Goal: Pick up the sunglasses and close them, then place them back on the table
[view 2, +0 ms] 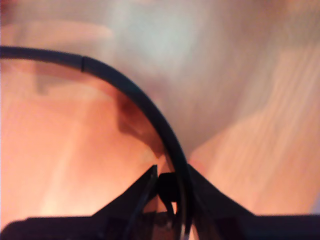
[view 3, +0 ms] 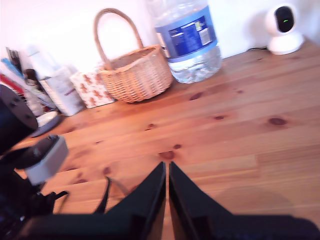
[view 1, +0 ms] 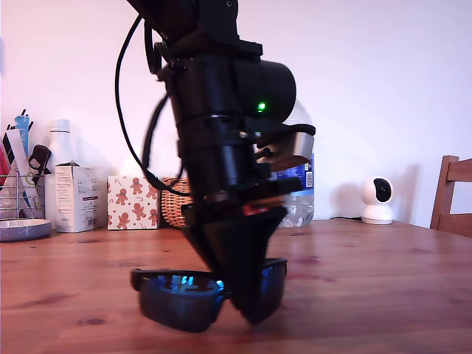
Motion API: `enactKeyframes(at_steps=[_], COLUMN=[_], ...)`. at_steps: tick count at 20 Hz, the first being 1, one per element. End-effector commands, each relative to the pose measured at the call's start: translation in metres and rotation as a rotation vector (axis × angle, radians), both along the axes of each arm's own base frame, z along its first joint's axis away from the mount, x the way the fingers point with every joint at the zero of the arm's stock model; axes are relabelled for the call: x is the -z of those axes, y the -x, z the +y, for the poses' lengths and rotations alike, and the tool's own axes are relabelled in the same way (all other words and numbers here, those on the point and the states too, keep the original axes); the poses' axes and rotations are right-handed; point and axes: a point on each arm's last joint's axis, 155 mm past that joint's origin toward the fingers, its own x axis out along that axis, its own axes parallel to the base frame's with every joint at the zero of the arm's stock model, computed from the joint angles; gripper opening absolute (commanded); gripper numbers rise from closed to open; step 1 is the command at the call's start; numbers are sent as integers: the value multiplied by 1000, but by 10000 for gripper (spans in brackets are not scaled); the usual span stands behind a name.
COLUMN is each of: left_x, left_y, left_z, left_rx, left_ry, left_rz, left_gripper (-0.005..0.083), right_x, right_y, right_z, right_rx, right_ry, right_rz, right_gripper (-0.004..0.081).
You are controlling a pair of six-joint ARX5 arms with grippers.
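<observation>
Matte black sunglasses (view 1: pixel 181 295) with blue-mirrored lenses rest on the reddish-brown wooden bench (view 1: pixel 369 280), near the front edge in the exterior view, lenses facing that camera. My first pincer (view 2: pixel 172 187) points down onto the frame; in the first wrist view a slim black temple arm (view 2: pixel 135 95) curves away from the tips and runs between the two fingers (view 2: pixel 135 195), which stand narrowly apart around it, apparently gripping it. In the exterior view this arm descends from the top of the frame and its tapered tip meets the sunglasses at the lens nearer the exterior view's right. My second pincer (view 3: pixel 167 190) hangs above bare planks with its fingers pressed together and nothing between them. Behind it, in the second wrist view, stand a wicker basket (view 3: pixel 135 70), a large water bottle (view 3: pixel 190 40) with a blue label, a gingerbread-print box (view 3: pixel 92 87) and a small white camera (view 3: pixel 284 22). A wooden chair (view 1: pixel 453 195) shows at the exterior view's right edge.
</observation>
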Motion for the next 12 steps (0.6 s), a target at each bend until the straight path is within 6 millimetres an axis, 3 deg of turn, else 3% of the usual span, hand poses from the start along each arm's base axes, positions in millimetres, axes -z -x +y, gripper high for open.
enactKeyframes(at_steps=[1, 12], left_x=[-6, -77], left_y=[9, 21], left_z=[1, -16], left_rx=[45, 125], left_ry=[9, 208], left_rz=[11, -36], left_gripper=[122, 123], right_x=[5, 5], right_y=[0, 2], right_z=[2, 6], right_rx=[-8, -31], right_ry=[-8, -28], right_rz=[5, 14], right_gripper=[-13, -13])
